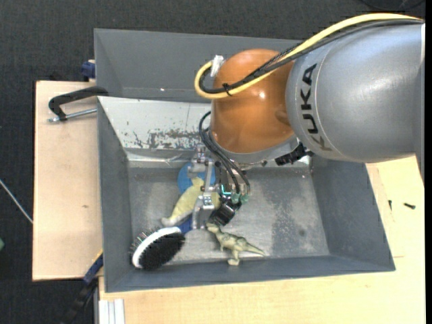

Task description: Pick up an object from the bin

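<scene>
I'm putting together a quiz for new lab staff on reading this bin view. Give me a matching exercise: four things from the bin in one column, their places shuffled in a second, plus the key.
Things
1. hairbrush
2. olive toy dinosaur
3. pale yellow toy animal
4. blue round thing

Places
A. nearest the far wall, partly behind the gripper
B. front left corner of the bin floor
C. by the front wall, right of the brush
D. lying slantwise at mid-floor, just left of the gripper

Pairs: 1-B, 2-C, 3-D, 4-A
</scene>
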Robot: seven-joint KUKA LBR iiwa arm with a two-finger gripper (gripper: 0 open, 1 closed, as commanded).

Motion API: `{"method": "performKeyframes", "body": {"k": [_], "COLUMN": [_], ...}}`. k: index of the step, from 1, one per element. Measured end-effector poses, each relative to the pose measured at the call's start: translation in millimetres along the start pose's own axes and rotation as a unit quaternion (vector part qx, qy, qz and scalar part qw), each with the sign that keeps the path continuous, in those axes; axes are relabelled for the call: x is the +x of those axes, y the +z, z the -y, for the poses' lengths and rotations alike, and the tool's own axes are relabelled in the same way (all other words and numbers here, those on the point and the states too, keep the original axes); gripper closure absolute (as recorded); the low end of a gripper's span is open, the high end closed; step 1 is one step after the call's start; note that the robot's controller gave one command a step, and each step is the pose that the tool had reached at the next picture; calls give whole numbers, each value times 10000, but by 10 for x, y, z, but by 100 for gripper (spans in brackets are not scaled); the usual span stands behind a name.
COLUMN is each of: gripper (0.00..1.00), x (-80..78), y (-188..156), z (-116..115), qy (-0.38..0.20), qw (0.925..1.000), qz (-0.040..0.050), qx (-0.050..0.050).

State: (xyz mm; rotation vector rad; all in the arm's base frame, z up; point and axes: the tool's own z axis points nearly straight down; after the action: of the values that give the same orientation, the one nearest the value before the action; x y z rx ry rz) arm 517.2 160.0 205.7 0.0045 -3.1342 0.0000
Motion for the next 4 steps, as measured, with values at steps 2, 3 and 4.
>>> {"method": "performKeyframes", "body": {"k": [2,3,4], "gripper": [0,0,0], "x": [-484,-493,-515], "y": [1060,1063,1072], "z": [496,501,501], "qy": [-2189,-2433,-2776], "qw": [9756,9697,9605], "qz": [190,199,211], "qx": [-5,4,12]}}
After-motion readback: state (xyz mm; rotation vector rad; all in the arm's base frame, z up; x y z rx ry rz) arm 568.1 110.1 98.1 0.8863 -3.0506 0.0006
